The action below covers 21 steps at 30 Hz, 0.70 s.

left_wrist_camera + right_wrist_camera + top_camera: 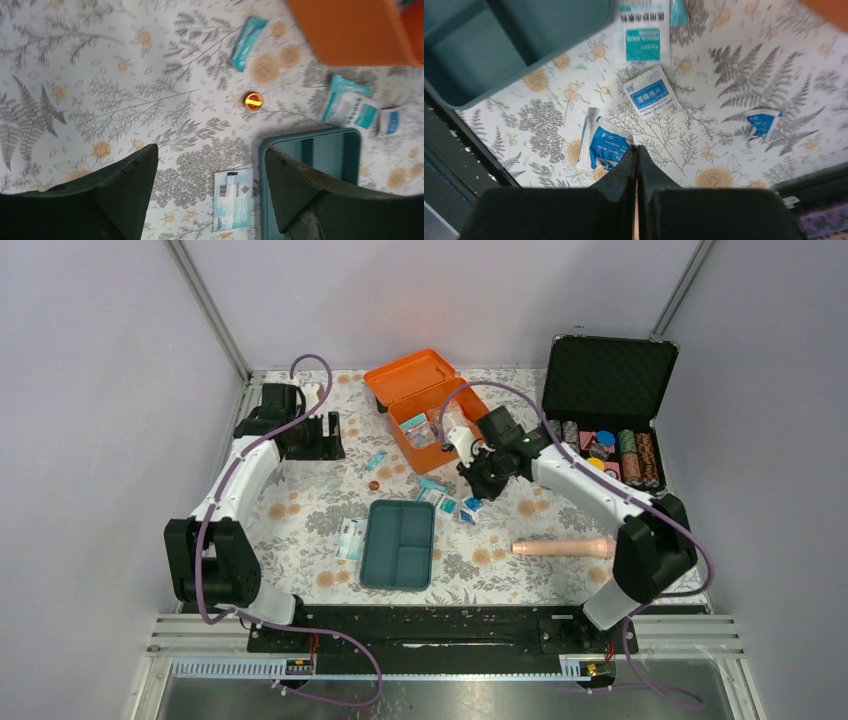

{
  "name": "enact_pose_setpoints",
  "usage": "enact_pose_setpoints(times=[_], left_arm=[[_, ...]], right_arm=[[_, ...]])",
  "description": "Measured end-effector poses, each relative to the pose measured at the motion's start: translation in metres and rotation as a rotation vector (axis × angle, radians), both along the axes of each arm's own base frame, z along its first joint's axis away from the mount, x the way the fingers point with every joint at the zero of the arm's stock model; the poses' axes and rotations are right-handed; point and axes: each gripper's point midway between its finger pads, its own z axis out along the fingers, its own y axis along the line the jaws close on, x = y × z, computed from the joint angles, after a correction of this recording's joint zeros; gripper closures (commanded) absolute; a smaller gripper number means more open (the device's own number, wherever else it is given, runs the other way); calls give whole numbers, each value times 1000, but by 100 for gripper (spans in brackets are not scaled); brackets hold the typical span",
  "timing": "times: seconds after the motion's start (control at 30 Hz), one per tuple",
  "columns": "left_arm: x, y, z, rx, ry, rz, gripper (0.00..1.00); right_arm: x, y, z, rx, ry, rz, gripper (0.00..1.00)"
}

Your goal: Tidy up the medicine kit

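Several packets (650, 94) lie scattered mid-frame beside the teal tray (484, 45), presumably awaiting sorting. The right gripper (636, 148) hangs over them, pinched shut and seemingly empty. The left gripper (210, 150) gapes open.

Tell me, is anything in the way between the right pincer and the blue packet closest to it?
Nothing visible is. In the right wrist view the shut right pincer sits right beside the blue packet, with other packets close around. Whether the tips touch it I cannot tell.
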Motion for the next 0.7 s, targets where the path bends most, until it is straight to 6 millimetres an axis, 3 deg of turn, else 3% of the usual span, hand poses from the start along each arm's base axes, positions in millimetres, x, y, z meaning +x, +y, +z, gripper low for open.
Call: enact_pose_setpoints(times=[0.13,0.37,0.4,0.43,0.47,0.57,0.7], left_arm=[[9,-18,31,-54,-132,-84,21],[10,-84,89,-131,-355,-378,18],[7,-92,95,-139,-375,-415,16],[3,-102,100,-151,-396,-457,4],[-1,-111,106,-162,-418,-498,1],[-8,-129,117,-187,-465,-574,1],[-9,-134,120,-200,-470,-575,1]], right_arm=[[6,2,40,78,-79,38,100],[17,7,72,147,-147,124,100],[18,9,77,157,-158,133,100],[20,12,84,175,-173,142,100],[24,16,92,191,-192,149,100],[37,27,118,248,-269,165,100],[61,39,148,314,-403,167,100]])
